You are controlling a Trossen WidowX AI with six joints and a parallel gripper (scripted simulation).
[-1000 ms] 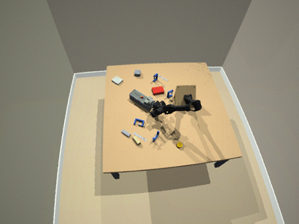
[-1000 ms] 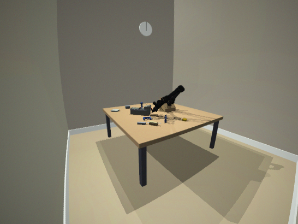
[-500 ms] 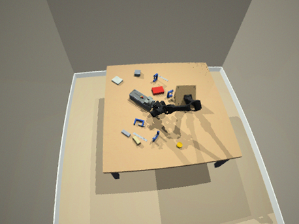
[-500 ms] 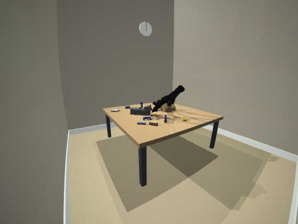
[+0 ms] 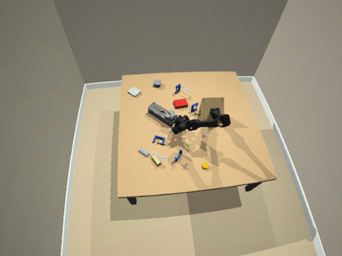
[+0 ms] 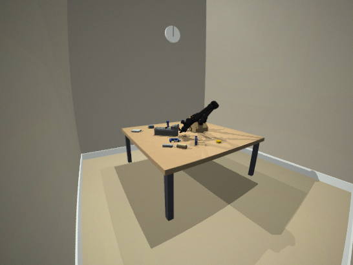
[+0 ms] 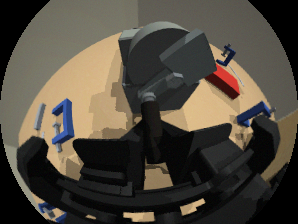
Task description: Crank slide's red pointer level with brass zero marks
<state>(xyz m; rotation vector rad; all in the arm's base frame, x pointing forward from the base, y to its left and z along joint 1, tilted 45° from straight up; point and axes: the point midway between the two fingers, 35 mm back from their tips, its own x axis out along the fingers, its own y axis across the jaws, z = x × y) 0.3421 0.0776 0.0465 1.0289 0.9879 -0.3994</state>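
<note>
The grey machine (image 5: 160, 114) (image 6: 165, 131) stands near the middle of the table, its crank end towards the arm. In the wrist view its round grey housing (image 7: 150, 52) and the grey crank arm (image 7: 162, 84) show. The dark crank handle (image 7: 151, 122) points towards the camera. My gripper (image 7: 149, 121) is shut on the handle; its fingers lie on both sides of it. The small red pointer (image 5: 162, 111) shows on top of the slide. The brass zero marks are too small to make out, so the pointer's offset from them cannot be told.
A red block (image 5: 181, 103) (image 7: 225, 82) lies beside the machine. Blue clamps (image 5: 159, 140) (image 5: 194, 107) (image 5: 178, 155) stand or lie around it. A yellow disc (image 5: 205, 166) (image 6: 218, 141) lies towards the near edge. A pale yellow block (image 5: 156, 160) and a grey block (image 5: 144, 152) lie at the near left.
</note>
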